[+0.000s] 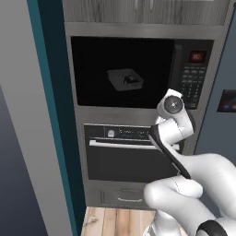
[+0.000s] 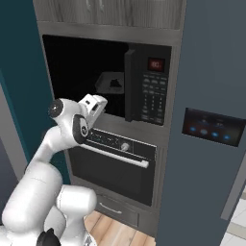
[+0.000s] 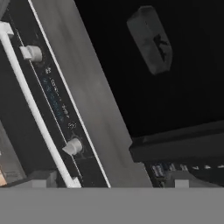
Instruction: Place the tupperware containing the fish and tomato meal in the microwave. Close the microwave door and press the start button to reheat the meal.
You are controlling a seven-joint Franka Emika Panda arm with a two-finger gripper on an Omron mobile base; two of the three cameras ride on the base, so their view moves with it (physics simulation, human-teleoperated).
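At the far left in the left base view we see a teal panel edge (image 1: 46,115) beside a grey wall. Next comes the microwave (image 1: 138,73), its door shut and its cavity dark. The tupperware (image 1: 125,79) sits on the cavity floor, near the middle and well back from the front lip, with dark room on every side of it. We can make out only a dark smudge inside it, so we cannot tell the meal apart. Below the cavity a grey trim strip separates it from the black oven (image 1: 124,156), whose silver bar handle (image 1: 120,144) runs across its front.

Our hand (image 2: 98,106) hovers in front of the trim strip, outside the cavity and below the tupperware, touching nothing. Its fingers are spread wide and empty. In the hand view the tupperware lies well apart from the tips.

Right of the cavity, in the right base view, the microwave door's handle stands upright, just beside the keypad panel (image 2: 153,91) with its red display. Farther right stands the blue-grey fridge door (image 2: 211,125) with a lit touch panel (image 2: 214,126).
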